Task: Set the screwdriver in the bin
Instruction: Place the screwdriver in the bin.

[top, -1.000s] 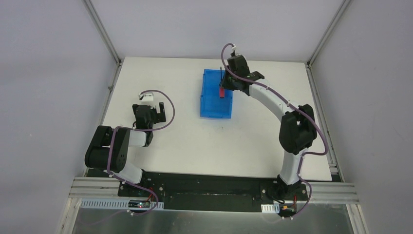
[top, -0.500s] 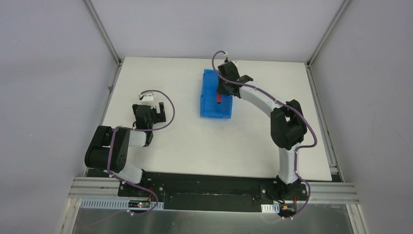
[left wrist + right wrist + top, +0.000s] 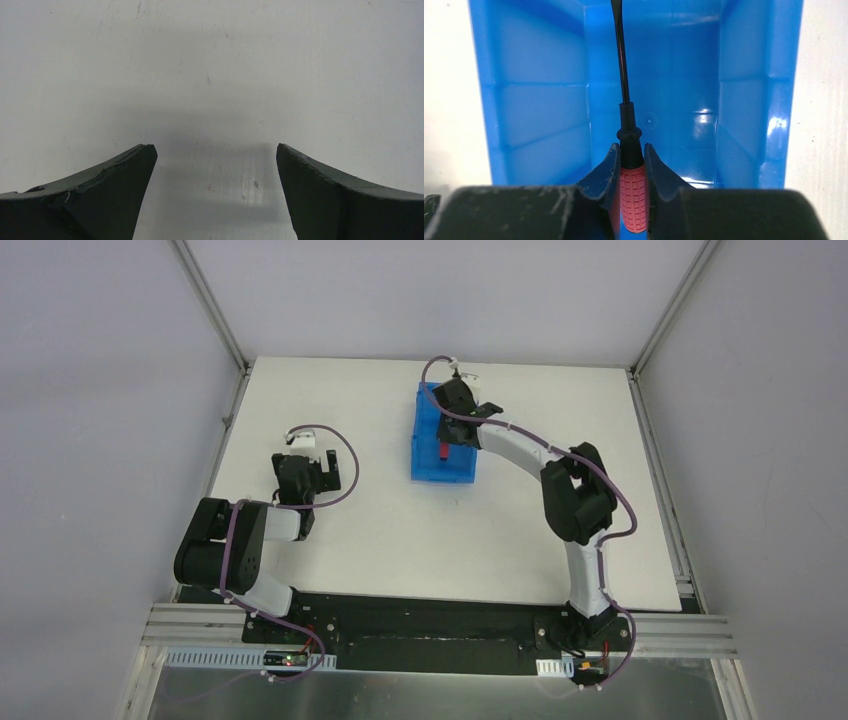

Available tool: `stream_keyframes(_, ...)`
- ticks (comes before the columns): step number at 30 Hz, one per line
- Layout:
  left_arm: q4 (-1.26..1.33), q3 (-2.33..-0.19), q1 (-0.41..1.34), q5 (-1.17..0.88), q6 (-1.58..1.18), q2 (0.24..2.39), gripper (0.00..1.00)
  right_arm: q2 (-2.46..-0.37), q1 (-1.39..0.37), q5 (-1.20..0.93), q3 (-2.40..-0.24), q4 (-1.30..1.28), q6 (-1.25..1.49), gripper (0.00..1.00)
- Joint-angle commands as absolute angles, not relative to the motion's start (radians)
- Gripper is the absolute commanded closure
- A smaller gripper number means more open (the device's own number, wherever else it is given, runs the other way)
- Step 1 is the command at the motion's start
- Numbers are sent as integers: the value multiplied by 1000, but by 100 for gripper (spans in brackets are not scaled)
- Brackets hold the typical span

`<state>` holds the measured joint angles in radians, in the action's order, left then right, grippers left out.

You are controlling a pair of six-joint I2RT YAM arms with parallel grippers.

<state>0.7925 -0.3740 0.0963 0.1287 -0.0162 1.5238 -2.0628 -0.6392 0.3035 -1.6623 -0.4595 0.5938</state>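
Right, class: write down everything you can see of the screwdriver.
The screwdriver is slim: a red handle with a grid-textured, rubbery-looking grip, a black collar and a thin glossy black shaft. The right hand is shut on it, dark fingers pinching the handle's upper end from both sides. It points away from the wrist camera over the blue bin. Its tip runs out of view, so contact with the bin cannot be told.

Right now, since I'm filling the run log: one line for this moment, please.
right gripper: shut on screwdriver | position: over blue bin | left gripper: open, empty | release: not yet
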Motion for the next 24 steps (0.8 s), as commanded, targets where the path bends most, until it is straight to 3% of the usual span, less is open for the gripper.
stream_keyframes(1, 823, -373, 85, 123, -23, 1506, 1, -2095, -647, 353, -1704, -426, 628, 87)
stream_keyframes(16, 822, -373, 84, 123, -23, 1505, 1, -2172, -651, 372, -1739, -446, 644, 81)
stream_keyframes(24, 822, -373, 84, 124, -23, 1506, 1, -2187, -650, 379, -1762, -464, 648, 69)
